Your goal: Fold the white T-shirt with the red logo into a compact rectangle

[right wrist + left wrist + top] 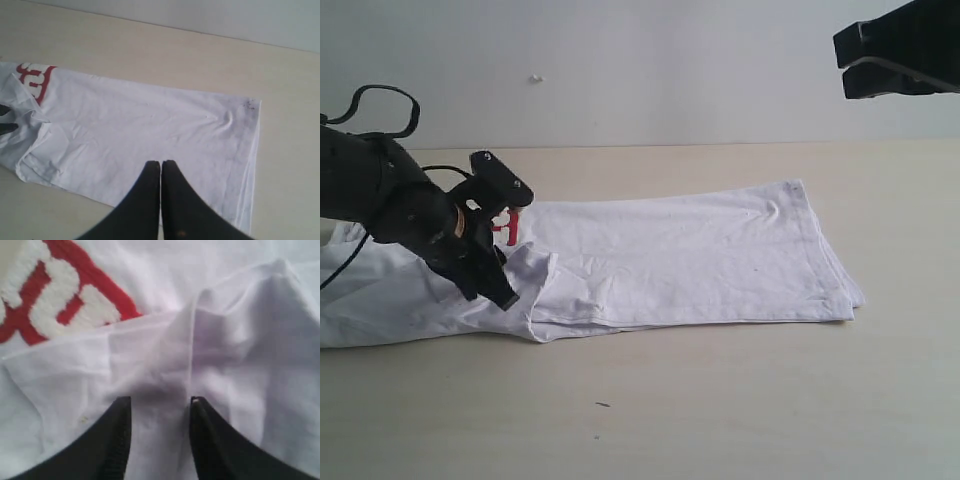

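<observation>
Most of the red logo (506,228) is hidden under a fold of the white T-shirt (690,255) and behind the left arm (400,205). The shirt's left end runs off the exterior view. The right fingers (900,40) are cropped at that view's corner.

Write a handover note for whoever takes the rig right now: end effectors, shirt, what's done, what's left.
Left end effector: fingers apart, low over a bunched fold of the white T-shirt beside the red logo; no firm grip visible.
Right end effector: shut, empty, raised above the shirt, away from the logo end.
Shirt: lies on the table as a long, layered band; a flap overlaps part of the logo.
Done: lengthwise folds appear made.
Left: fold the band across its length into a compact rectangle, probably after smoothing the bunched flap.
</observation>
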You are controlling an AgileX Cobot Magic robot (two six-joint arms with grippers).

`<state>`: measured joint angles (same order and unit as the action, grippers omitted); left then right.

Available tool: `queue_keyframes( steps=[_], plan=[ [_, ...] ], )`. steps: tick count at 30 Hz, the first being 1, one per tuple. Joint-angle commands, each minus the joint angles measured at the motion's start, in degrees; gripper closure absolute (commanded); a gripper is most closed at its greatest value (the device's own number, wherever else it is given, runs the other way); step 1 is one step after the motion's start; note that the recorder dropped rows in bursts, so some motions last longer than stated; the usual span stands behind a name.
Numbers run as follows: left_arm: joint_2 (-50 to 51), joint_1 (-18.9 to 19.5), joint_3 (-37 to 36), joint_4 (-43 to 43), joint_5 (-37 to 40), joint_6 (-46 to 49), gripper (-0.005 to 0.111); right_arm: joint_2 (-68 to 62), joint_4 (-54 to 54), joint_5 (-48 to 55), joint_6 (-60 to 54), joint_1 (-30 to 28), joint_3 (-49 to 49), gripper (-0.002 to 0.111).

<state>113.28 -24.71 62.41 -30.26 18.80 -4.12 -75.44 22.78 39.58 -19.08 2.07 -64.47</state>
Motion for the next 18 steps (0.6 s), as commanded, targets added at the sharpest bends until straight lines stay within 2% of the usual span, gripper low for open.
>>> queue_keyframes(
  steps=[1,9,13,18],
  plan=[
    [0.41,0.73,0.22,-15.04,-0.92,-5.66,0.068,0.35,4.24,-0.3,-3.95,-0.11,0.26,0.106],
    [1.42,2.43,4.52,-32.54,2.45,-18.58,0.068,0.35,4.24,-0.3,-3.95,-0.11,0.26,0.106],
    [1.42,2.43,8.63,-33.26,2.73,-20.37,0.068,0.35,4.22,-0.3,-3.95,-0.11,0.13,0.106],
    [1.42,2.43,10.43,-33.26,1.81,-21.87,0.068,0.35,4.22,-0.42,-3.84,-0.11,0.12,0.106]
  ],
)
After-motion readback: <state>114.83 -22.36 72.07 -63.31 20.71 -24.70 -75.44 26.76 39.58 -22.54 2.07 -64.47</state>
